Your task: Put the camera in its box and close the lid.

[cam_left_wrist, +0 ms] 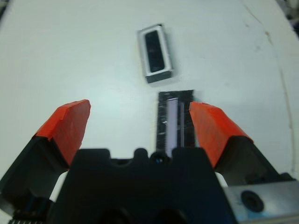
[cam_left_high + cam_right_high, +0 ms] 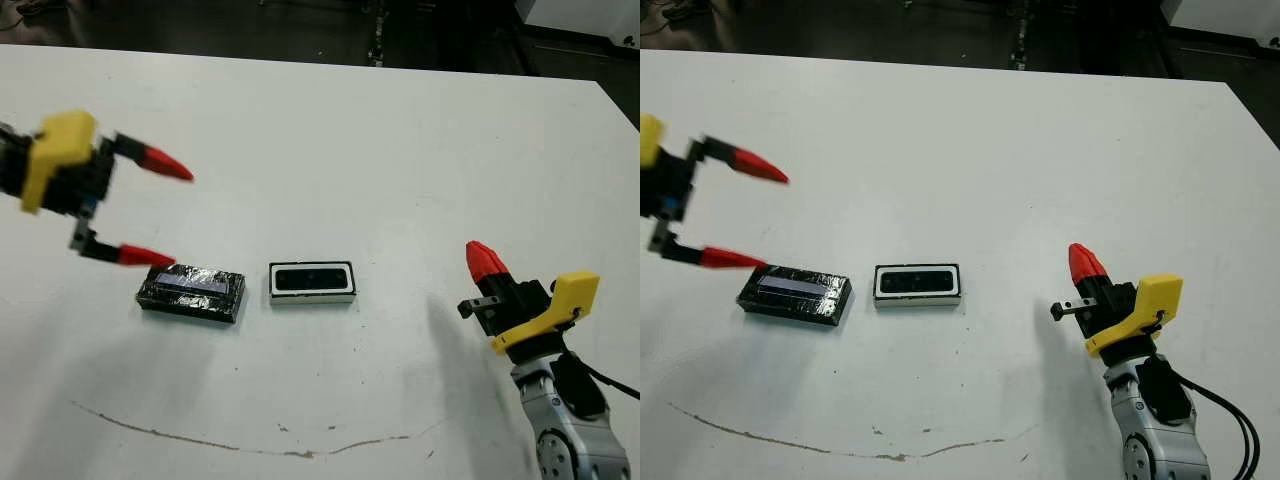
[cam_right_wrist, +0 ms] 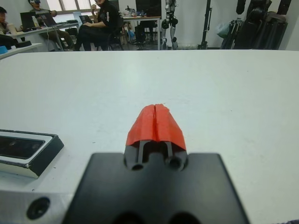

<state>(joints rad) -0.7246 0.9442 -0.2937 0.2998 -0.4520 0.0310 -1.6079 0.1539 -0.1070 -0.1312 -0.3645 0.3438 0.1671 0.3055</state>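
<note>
White desk (image 2: 400, 150): camera (image 2: 310, 279) sits in box (image 2: 312, 296), lid (image 2: 191, 291) beside it; left hand (image 2: 150, 210) spread wide above, right hand (image 2: 485, 262) pinched together.

The box (image 2: 312, 282), a shallow white-rimmed tray, lies flat near the middle of the table, toward its near edge, with the black camera (image 2: 311, 279) lying in its hollow. Just beside it on the left, apart, lies the glossy, crinkled black lid (image 2: 192, 291), flat.
</note>
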